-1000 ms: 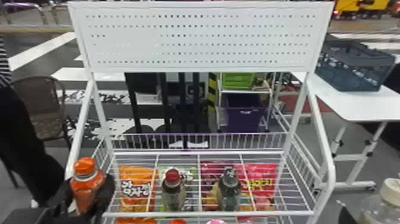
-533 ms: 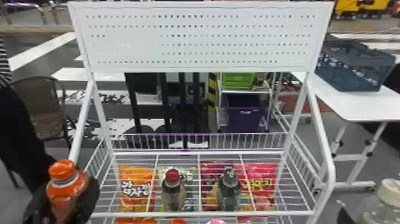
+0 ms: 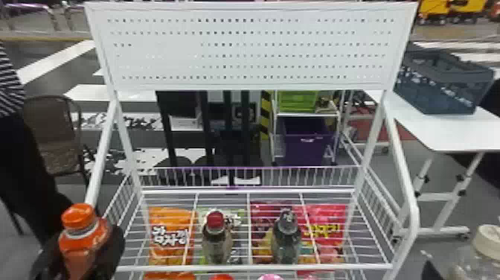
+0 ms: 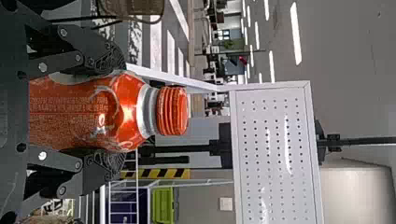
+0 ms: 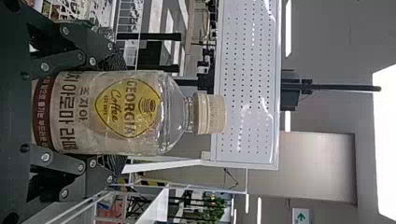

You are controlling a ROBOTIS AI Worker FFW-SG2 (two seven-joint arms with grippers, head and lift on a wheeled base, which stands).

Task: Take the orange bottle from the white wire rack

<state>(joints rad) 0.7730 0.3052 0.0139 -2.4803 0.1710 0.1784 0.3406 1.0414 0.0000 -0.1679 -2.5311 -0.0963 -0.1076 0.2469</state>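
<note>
Orange bottle [image 3: 79, 238]: just off the white wire rack's [image 3: 253, 267] left front corner; contact with rack, couldn't tell.
Left gripper [image 3: 82, 248]: fingers closed around orange bottle.
Right gripper [image 3: 430, 271]: fingers held pale-capped bottle [image 3: 487, 242], right of rack.
Room: floor [image 3: 375, 273] showed between rack's right edge and pale-capped bottle.
Labels: print on both held bottles, yellow badge on pale-capped one; lettering on orange bag [image 3: 169, 249] within rack.
</note>
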